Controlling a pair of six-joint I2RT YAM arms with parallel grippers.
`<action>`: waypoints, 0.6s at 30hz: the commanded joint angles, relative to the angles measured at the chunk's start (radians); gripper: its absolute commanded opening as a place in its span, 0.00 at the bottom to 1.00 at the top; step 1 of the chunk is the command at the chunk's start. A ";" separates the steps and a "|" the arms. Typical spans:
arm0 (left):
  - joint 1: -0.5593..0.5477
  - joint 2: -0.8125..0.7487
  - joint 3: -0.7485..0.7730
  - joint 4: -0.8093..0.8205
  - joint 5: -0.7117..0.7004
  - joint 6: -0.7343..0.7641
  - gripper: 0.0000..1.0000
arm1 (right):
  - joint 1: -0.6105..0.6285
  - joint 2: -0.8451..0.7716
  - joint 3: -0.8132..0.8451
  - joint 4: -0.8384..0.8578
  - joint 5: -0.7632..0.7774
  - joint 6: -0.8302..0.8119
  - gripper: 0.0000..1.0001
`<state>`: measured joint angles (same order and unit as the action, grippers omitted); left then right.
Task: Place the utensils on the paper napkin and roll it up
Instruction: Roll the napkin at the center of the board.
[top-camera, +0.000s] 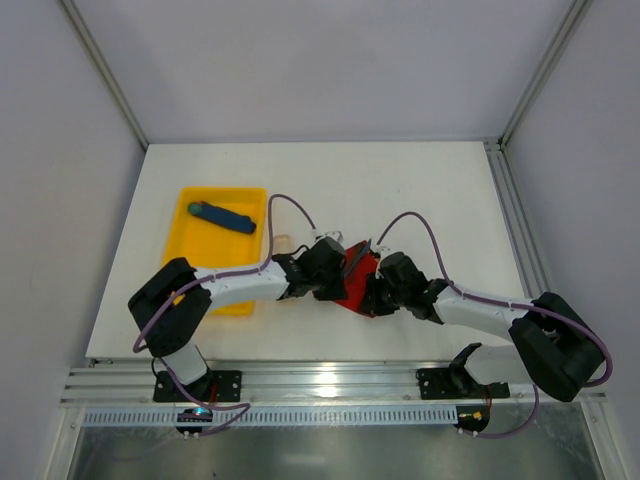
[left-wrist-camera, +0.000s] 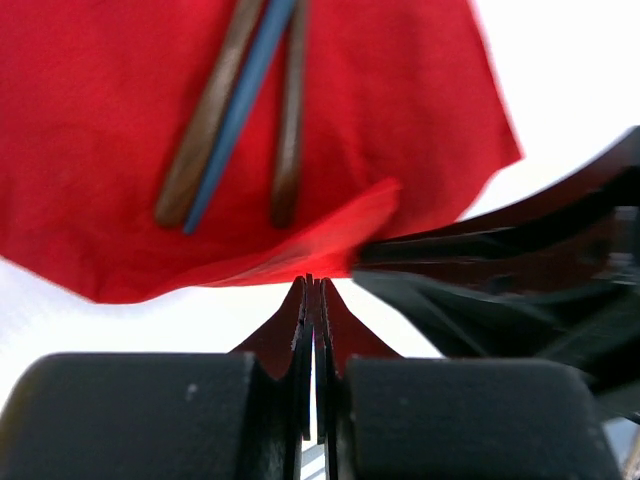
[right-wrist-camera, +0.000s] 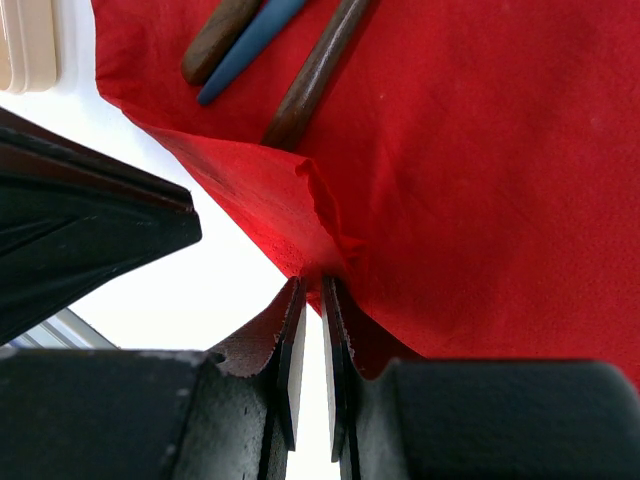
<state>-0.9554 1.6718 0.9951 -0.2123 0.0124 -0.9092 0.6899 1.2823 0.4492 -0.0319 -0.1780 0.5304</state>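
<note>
Just right of the yellow tray (top-camera: 215, 255), on the white counter (top-camera: 400, 190), the paper napkin (top-camera: 356, 272) lies opened out between the two arms. The left end effector (left-wrist-camera: 313, 285) reaches it from the tray side and the right end effector (right-wrist-camera: 313, 288) from the side away from the tray. The left has its jaws pressed together just off the napkin's near edge, holding nothing; the right is pinching that edge with a sliver of gap around a raised fold. The two end effectors sit just beside one another at that edge. The utensils (left-wrist-camera: 205, 125), two brown pieces with a slim blue piece (left-wrist-camera: 240, 105) between them, rest on the napkin just beyond the lifted edge. Their long axes run away from both end effectors, roughly square to the held edge, and neither arm is clearly nearer. By my judgement, carrying the edge straight forward would fold paper over the utensils' near ends, not wrap along their length, so the next move turns on the rolling direction.
</note>
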 joint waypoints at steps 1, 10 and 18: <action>-0.005 -0.003 -0.026 0.034 -0.057 -0.008 0.00 | -0.006 -0.005 -0.007 -0.046 0.018 0.000 0.20; -0.003 -0.009 -0.049 -0.021 -0.166 -0.025 0.00 | -0.009 -0.009 -0.024 -0.034 0.009 0.002 0.20; 0.009 -0.015 -0.050 -0.047 -0.203 -0.040 0.00 | -0.010 -0.012 -0.033 -0.022 0.003 0.002 0.20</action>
<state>-0.9543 1.6730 0.9440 -0.2455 -0.1406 -0.9371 0.6846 1.2762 0.4404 -0.0231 -0.1856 0.5304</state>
